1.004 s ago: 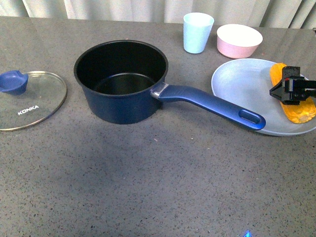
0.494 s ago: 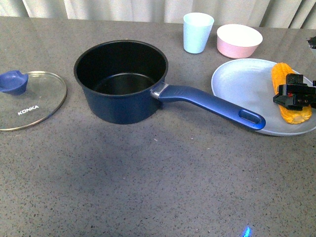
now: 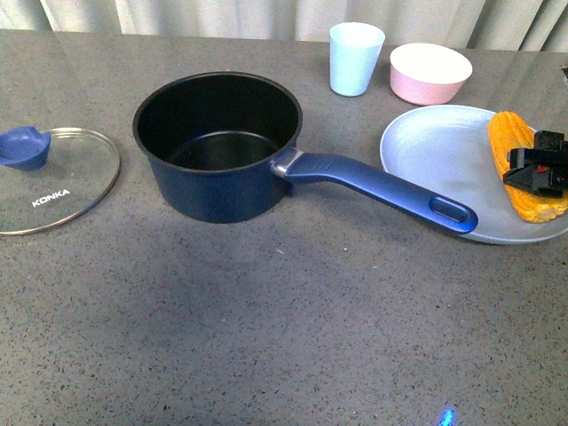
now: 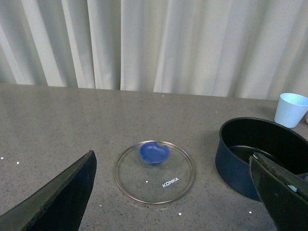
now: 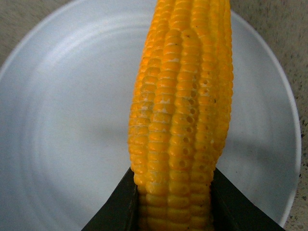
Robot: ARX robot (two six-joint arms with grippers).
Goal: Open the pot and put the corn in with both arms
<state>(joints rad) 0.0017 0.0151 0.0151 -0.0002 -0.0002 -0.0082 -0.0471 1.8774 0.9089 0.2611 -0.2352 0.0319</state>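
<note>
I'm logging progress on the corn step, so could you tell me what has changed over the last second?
The right gripper shifted rightward over the corn, toward the picture's edge; its fingers now flank the cob, which lies on the plate. The pot, lid, cup and bowl stayed put.

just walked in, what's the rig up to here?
The pot is already open: its glass lid lies flat on the table to its left. The right gripper is closed around the corn, one finger on each side of the cob, which lies on the pale blue plate and is not yet lifted. The left gripper is open and empty, held back from the lid. The pot is empty inside.
</note>
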